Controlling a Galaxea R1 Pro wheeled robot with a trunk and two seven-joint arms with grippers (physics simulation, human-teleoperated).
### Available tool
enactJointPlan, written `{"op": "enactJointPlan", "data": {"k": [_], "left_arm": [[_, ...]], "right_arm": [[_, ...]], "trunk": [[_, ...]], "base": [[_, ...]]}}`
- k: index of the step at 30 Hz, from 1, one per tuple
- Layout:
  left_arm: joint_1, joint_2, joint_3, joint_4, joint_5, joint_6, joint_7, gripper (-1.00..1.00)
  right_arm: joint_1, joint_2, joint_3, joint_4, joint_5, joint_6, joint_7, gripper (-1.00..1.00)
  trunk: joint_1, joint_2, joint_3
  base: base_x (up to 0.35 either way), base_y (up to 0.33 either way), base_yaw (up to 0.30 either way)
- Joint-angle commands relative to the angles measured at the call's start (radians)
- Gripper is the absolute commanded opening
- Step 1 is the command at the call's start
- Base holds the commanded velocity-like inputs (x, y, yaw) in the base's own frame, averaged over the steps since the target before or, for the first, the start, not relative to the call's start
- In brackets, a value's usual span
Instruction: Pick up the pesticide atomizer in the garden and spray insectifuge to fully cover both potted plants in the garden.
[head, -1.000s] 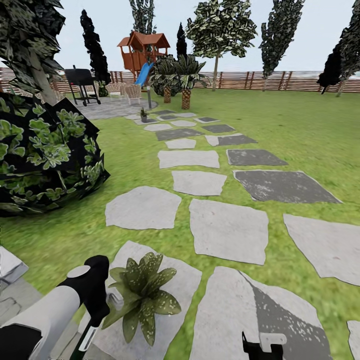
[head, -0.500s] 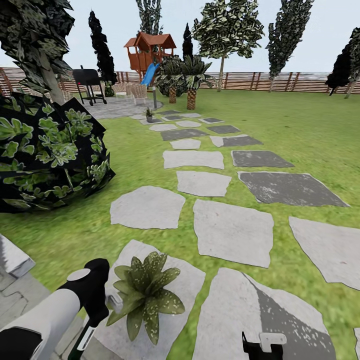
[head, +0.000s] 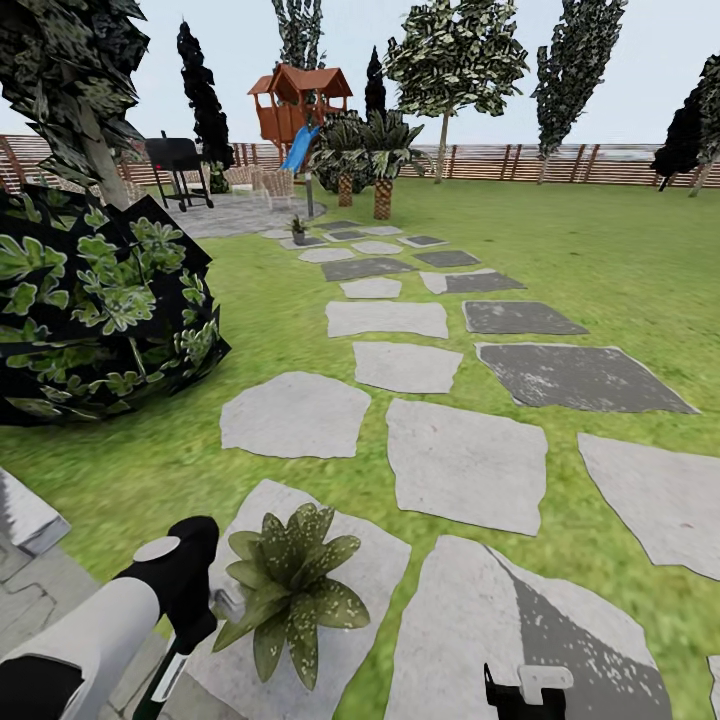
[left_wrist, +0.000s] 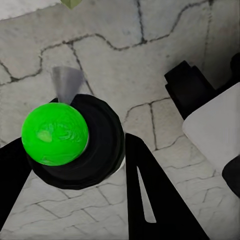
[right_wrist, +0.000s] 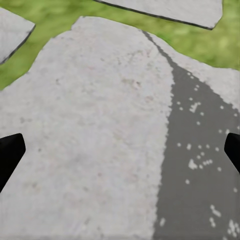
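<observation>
Bush (head: 100, 310): a big round dark-leaved shrub stood on the lawn at the far left, beneath a tree trunk.
Left arm (head: 90, 630): white and black, it reached in from the lower left corner above grey paving.
Left gripper (left_wrist: 75, 200): pinching the pesticide atomizer (left_wrist: 67, 137); in the left wrist view the dark fingers (left_wrist: 155, 195) flanked its round black body with a bright green cap, over cracked grey paving. In the head view its slim green-and-white body (head: 170, 675) hung below the wrist.
Near potted plant (head: 290, 590): a low rosette of pointed green leaves sat on a stepping stone (head: 340, 560) just beside the left gripper.
Insectifuge (head: 335, 600): whitish specks dotted several of that plant's leaves.
Far potted plant (head: 297, 227): small and distant, on the path near the patio; too small to tell its leaf cover.
Stepping stones: grey slabs ran from the foreground up the lawn (head: 600, 260) toward a grill (head: 178, 165) and a red play tower (head: 298, 100).
Fence (head: 560, 165): brown slats ran along the lawn's far edge.
Right gripper (head: 525, 692): spread wide; in the right wrist view its black fingertips (right_wrist: 10, 155) sat at opposite edges above a large grey stone (right_wrist: 100, 125), nothing between them.
</observation>
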Motion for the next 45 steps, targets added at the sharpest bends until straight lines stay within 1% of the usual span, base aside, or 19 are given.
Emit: {"op": "enactJointPlan", "data": {"k": [1,4,5,7,8,10,14,19,24,26,29,32,37,42,45], "left_arm": [[-0.001,0.0,-0.004,-0.002,-0.005,0.009,-0.009,-1.0],[-0.001,-0.003,0.0,-0.003,-0.003,0.009,0.003,-1.0],[-0.001,-0.003,0.008,-0.003,-0.002,0.009,0.005,-1.0],[-0.001,-0.002,0.046,-0.003,-0.001,0.009,0.006,-1.0],[-0.001,-0.002,0.058,-0.003,-0.001,0.009,0.007,-1.0],[0.0,-0.003,0.065,0.0,-0.002,0.008,0.008,-1.0],[0.002,-0.004,0.065,0.011,-0.003,0.005,0.01,-1.0],[0.004,0.002,0.066,0.014,-0.012,0.003,0.01,-1.0],[0.004,0.0,0.065,0.014,-0.013,0.003,0.013,-1.0],[0.004,-0.001,0.065,0.014,-0.006,0.004,0.05,-1.0],[0.004,0.0,0.067,0.014,-0.003,0.005,0.066,-1.0],[0.004,0.001,0.068,0.01,-0.003,0.007,0.068,-1.0],[0.004,0.001,0.067,0.012,-0.003,0.007,0.069,-1.0],[0.004,0.0,0.067,0.015,-0.003,0.007,0.07,-1.0],[0.009,-0.001,0.067,0.015,-0.002,0.007,0.07,-1.0]], "right_arm": [[-0.001,0.0,-0.007,0.001,0.011,-0.003,-0.004,1.0],[-0.001,0.0,-0.007,0.001,0.011,-0.003,-0.003,1.0],[-0.001,0.0,-0.007,0.001,0.011,-0.003,-0.004,1.0],[-0.001,0.0,-0.007,0.001,0.011,-0.003,-0.004,1.0],[-0.001,0.0,-0.007,0.001,0.011,-0.003,-0.003,1.0],[-0.001,0.0,-0.008,0.001,0.011,-0.003,-0.004,1.0],[-0.001,0.0,-0.007,0.001,0.011,-0.003,-0.004,1.0],[-0.001,0.0,-0.008,0.001,0.011,-0.003,-0.004,1.0],[-0.001,0.0,-0.007,0.001,0.011,-0.003,-0.004,1.0],[-0.001,0.0,-0.007,0.001,0.011,-0.003,-0.004,1.0],[-0.001,0.0,-0.007,0.001,0.011,-0.003,-0.003,1.0],[-0.001,0.0,-0.007,0.001,0.011,-0.003,-0.003,1.0],[-0.001,0.001,-0.007,0.001,0.011,-0.003,-0.002,1.0],[-0.001,0.001,-0.007,0.001,0.011,-0.003,-0.003,1.0],[-0.001,0.0,-0.007,0.001,0.011,-0.003,-0.003,1.0]], "trunk": [[0.0,0.0,-0.001],[0.0,0.0,-0.001],[0.0,0.0,-0.001],[0.0,0.0,-0.001],[0.0,0.0,-0.001],[0.0,0.0,-0.001],[0.0,0.0,-0.001],[0.0,0.0,-0.001],[0.0,0.0,-0.001],[0.0,0.0,-0.001],[0.0,0.0,-0.001],[0.0,0.0,-0.001],[0.0,0.0,-0.001],[0.0,0.0,-0.001],[0.0,0.0,-0.001]], "base": [[0.0,0.0,0.0],[0.0,0.0,0.0],[0.072,-0.017,0.0],[0.205,-0.106,0.0],[0.249,-0.137,0.0],[0.212,-0.116,0.0],[0.03,-0.016,0.0],[0.001,-0.001,0.0],[0.0,0.0,0.196],[0.0,-0.179,0.134],[-0.056,-0.239,0.024],[-0.232,0.032,0.002],[-0.039,0.136,0.004],[-0.001,0.005,0.195],[0.0,0.0,0.049]]}}
